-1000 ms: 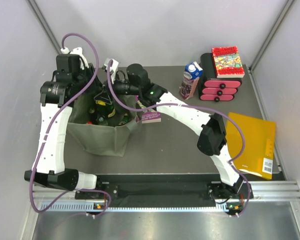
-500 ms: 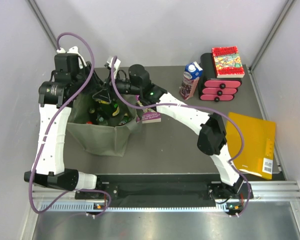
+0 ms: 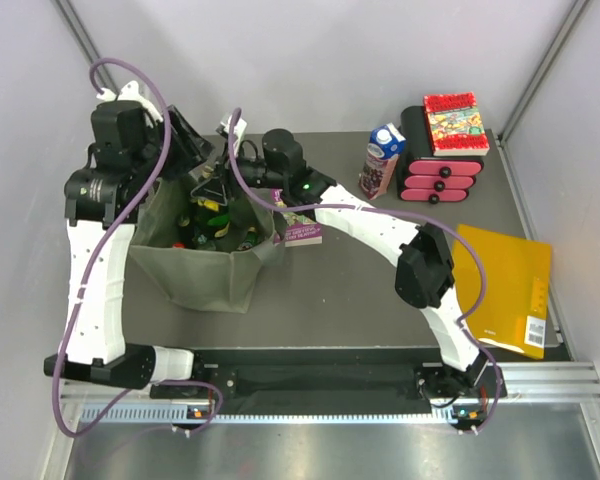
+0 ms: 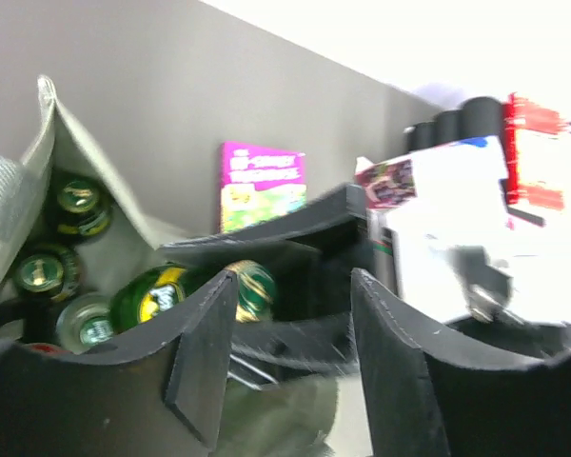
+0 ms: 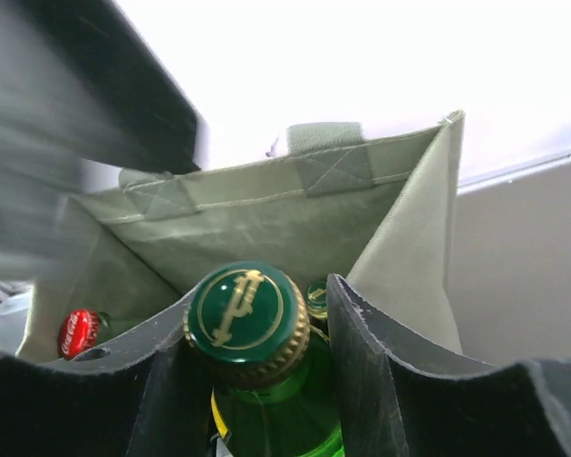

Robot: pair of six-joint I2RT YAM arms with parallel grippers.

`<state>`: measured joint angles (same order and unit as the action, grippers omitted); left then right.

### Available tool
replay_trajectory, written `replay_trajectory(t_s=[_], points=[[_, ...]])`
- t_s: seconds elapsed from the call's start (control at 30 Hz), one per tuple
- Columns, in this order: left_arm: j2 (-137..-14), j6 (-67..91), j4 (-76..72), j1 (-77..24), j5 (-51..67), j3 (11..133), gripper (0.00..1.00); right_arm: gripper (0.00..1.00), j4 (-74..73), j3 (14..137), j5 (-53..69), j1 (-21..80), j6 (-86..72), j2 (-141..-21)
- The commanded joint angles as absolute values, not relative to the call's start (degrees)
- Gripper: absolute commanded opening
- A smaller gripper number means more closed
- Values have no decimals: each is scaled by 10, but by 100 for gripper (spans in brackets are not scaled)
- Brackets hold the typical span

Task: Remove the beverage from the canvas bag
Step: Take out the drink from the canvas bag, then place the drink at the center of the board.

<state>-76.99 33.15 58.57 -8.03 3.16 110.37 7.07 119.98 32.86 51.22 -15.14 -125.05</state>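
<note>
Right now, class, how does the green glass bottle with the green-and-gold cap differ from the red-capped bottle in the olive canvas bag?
The green glass bottle has a green cap with a gold emblem; the red-capped bottle has a red cap with white script. The green bottle stands between the right gripper's fingers; the red-capped bottle sits untouched by the bag's wall. Both are inside the olive canvas bag.

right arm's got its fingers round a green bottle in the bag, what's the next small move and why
Probably lift the right arm straight up. The right fingers flank the neck of the green bottle just under its cap, seemingly gripping it, and it sits between the walls of the canvas bag. The left fingers are open, holding nothing.
</note>
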Motion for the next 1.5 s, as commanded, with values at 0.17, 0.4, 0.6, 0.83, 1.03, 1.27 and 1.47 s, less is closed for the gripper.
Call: replay_trajectory(t_s=[0.17, 0.4, 0.6, 0.83, 1.03, 1.27, 1.47], points=[[-742, 353, 531, -83, 49, 1121, 60, 0, 135, 1215, 346, 505, -187, -1219], [-713, 313, 539, -83, -58, 1133, 68, 0, 137, 1244, 366, 494, -200, -1203], [-679, 275, 526, -83, -118, 1115, 73, 0, 137, 1243, 376, 485, -205, -1169], [-646, 268, 504, -83, -126, 1050, 73, 0, 144, 1256, 382, 474, -229, -1142], [-621, 263, 499, -83, -136, 1001, 73, 0, 145, 1272, 388, 469, -243, -1119], [-599, 258, 495, -83, -155, 961, 73, 0, 147, 1314, 384, 457, -269, -1102], [-589, 254, 488, -82, -162, 934, 73, 0, 139, 1337, 373, 439, -265, -1081]])
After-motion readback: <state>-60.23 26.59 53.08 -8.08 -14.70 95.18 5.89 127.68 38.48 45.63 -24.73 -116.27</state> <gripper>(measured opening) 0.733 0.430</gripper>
